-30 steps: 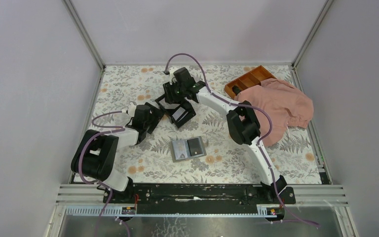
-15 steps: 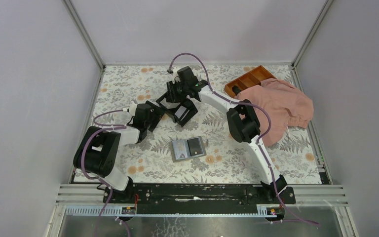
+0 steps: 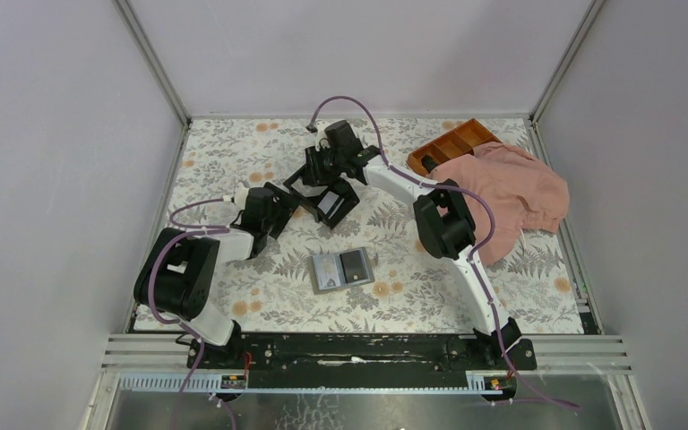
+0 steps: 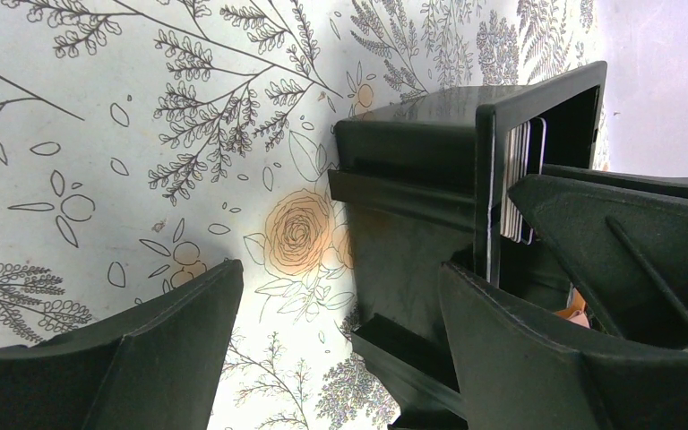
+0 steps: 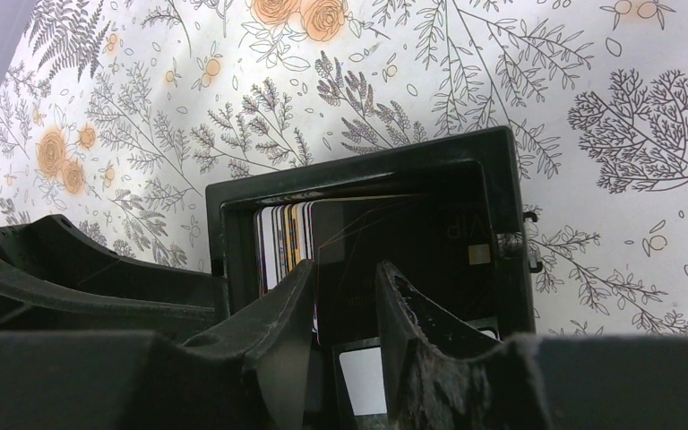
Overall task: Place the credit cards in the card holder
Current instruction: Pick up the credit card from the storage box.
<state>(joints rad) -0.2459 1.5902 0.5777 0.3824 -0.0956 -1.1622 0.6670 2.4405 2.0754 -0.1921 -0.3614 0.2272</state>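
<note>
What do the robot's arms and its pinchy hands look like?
Both arms are white tubes with chunky black joints: the left arm and the right arm. A thin purple cable loops along each. The left gripper and right gripper have black plastic wedge-shaped fingers.

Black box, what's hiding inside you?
Cards stand on edge in a row inside the black box, with one dark card leaning in front. The right gripper reaches in and covers the box's bottom.
</note>
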